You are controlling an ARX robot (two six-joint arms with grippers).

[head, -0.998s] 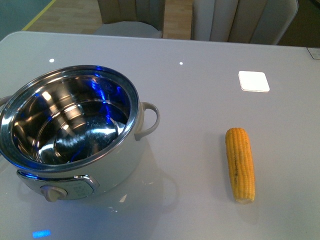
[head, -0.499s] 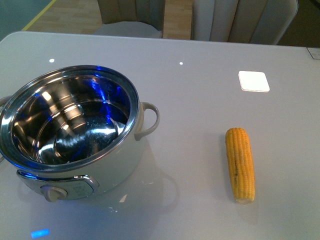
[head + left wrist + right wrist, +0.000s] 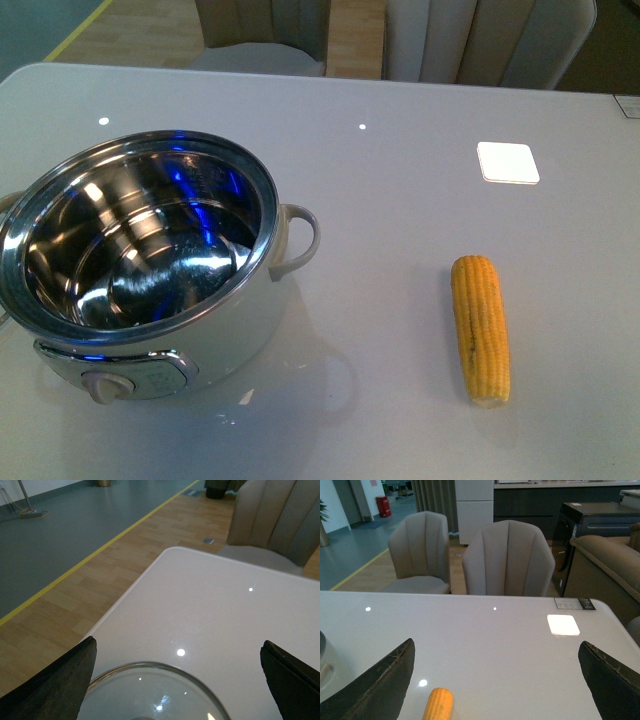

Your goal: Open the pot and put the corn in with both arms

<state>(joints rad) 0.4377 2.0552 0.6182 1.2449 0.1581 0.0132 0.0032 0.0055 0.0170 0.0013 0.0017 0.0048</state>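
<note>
Left gripper [image 3: 177, 647]: fingers [image 3: 55, 687] spread wide, empty, glass lid [image 3: 155, 692] showing between them. Right gripper [image 3: 496, 647]: equally wide, holding nothing. Corn [image 3: 480, 328] lay on table [image 3: 380, 200], well right of uncovered pot [image 3: 255, 300].

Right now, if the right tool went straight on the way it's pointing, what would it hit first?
Probably the yellow-orange corn cob, lying between the fingers of the open right tool; past it, only grey table. Depth is unclear.

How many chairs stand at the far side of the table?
2. One chair is beyond the pot, the other chair is beyond the corn. More may be hidden outside the views.
</note>
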